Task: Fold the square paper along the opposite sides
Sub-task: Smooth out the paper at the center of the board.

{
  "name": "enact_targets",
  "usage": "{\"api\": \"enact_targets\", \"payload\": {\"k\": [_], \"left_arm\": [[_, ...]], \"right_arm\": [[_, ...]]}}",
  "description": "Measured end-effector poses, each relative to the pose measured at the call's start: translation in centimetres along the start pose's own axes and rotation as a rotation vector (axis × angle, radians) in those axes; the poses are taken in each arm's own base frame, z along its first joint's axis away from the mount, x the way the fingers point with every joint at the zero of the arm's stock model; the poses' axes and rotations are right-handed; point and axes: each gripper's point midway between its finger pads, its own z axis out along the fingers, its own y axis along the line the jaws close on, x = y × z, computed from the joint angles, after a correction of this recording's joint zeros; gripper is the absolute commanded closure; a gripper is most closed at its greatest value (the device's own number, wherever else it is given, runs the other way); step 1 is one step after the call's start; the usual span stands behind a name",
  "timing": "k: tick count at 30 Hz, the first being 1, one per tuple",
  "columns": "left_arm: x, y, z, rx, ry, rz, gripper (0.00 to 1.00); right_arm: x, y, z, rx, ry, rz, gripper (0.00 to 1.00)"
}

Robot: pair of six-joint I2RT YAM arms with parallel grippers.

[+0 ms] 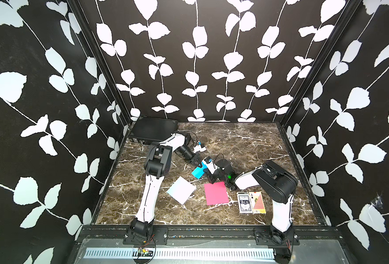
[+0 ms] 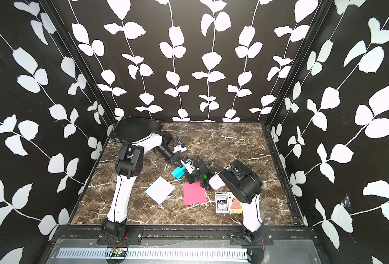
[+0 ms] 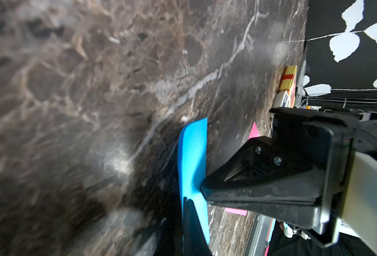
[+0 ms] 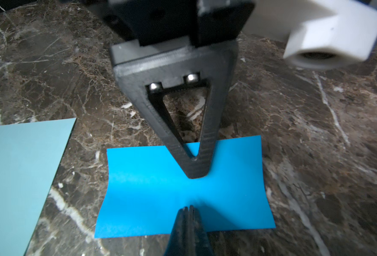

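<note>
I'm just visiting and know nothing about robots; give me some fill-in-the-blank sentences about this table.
1. The sheet pinched by the left gripper and right gripper is ___ in colour.
2. The pink paper lies between the pale paper and two boxes of playing ___.
3. The black box sits in the table's far ___ corner.
Missing words: blue; cards; left.

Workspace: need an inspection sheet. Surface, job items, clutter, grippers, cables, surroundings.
Surface: brown marble tabletop, no spills seen.
Job's things: blue paper, bowed, edges lifted.
Clutter: pale sheet, pink sheet, BCG card pack, red card pack, black box in far corner.
Grippers: left gripper and right gripper both shut, touching blue paper; pinch or press unclear.
Cables: black cable looped near left wrist; wires at left arm base.
Surroundings: black leaf-print walls, black front rail.
</note>
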Motion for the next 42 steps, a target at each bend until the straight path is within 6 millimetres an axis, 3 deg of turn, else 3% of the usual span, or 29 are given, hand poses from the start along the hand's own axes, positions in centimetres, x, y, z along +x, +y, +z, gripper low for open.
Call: {"api": "enact_targets", "payload": {"k": [5, 10, 16, 22, 26, 29, 31, 42], "left_arm": [[-0.13, 0.28, -0.23, -0.026, 0.005, 0.002, 1.00], [-0.25, 0.56, -0.41, -0.048, 0.010, -0.009, 0.93], [-0.29, 0.61, -0.40, -0.047, 0.015, -0.029, 0.98], [-0.20, 0.72, -0.35, -0.051, 0.019, -0.037, 0.88], [-0.17, 0.62, -0.37, -0.046, 0.020, -0.043, 0.87], [-0.15, 0.60, -0.37, -0.046, 0.021, -0.045, 0.90], [-0.14, 0.62, -0.38, -0.047, 0.022, -0.046, 0.99], [-0.19, 0.48, -0.36, -0.038, 0.019, -0.046, 1.00]], "right_arm": [[-0.01, 0.02, 0.01, 0.001, 0.000, 0.000, 0.95], [0.04, 0.10, 0.01, 0.000, 0.001, 0.000, 0.95], [0.10, 0.12, -0.02, 0.001, 0.000, 0.003, 0.95], [0.32, 0.22, -0.20, 0.002, -0.007, 0.009, 0.95], [0.47, 0.33, -0.42, 0.001, -0.010, 0.012, 0.95], [0.53, 0.43, -0.56, 0.001, -0.010, 0.012, 0.95], [0.60, 0.49, -0.60, 0.000, -0.010, 0.012, 0.95], [0.17, 0.66, -0.73, -0.008, 0.000, 0.003, 0.95]]}}
